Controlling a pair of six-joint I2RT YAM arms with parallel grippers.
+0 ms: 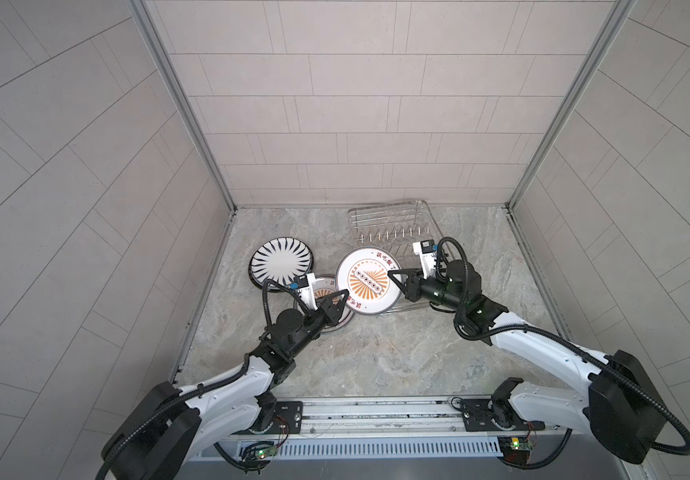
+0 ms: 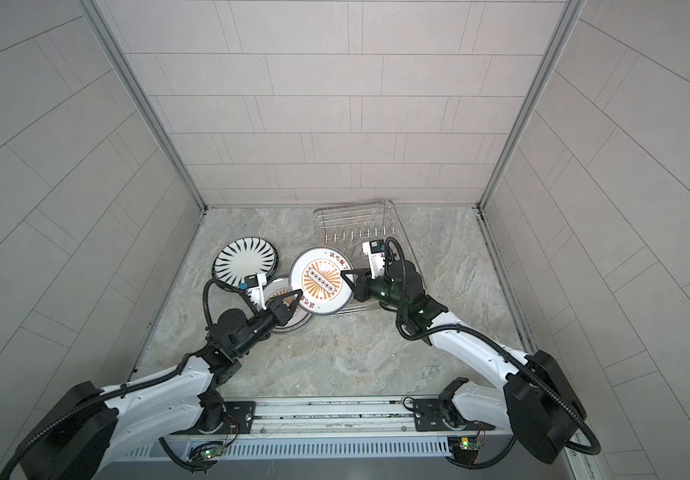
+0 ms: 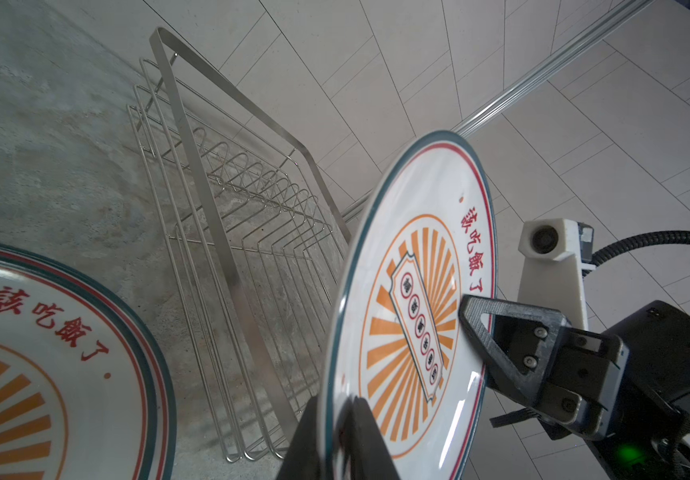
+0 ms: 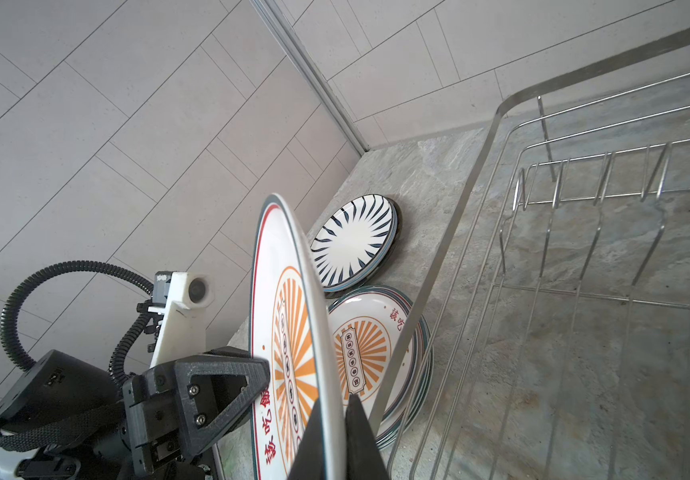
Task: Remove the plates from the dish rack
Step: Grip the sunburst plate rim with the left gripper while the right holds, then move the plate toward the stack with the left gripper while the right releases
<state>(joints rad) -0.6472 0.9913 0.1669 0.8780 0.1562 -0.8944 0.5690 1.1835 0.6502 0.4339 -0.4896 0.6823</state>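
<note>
A white plate with an orange sunburst and red characters (image 1: 368, 280) (image 2: 321, 280) hangs tilted above the table, held by both grippers. My left gripper (image 1: 345, 296) (image 2: 299, 294) (image 3: 337, 409) is shut on its near-left rim. My right gripper (image 1: 391, 274) (image 2: 344, 274) (image 4: 331, 407) is shut on the opposite rim. Behind it stands the silver wire dish rack (image 1: 393, 220) (image 2: 356, 216) (image 3: 193, 166) (image 4: 584, 249), with no plates between its prongs. A black-striped plate (image 1: 281, 259) (image 4: 351, 241) lies flat on the left. Beside it rests a stack of sunburst plates (image 1: 337, 324) (image 3: 44, 353) (image 4: 368, 345).
The marble table (image 1: 376, 357) is walled by grey tiles on three sides, with metal corner posts (image 1: 185, 108). The striped plate lies close to the left wall. The rack's near corner sits under the right arm.
</note>
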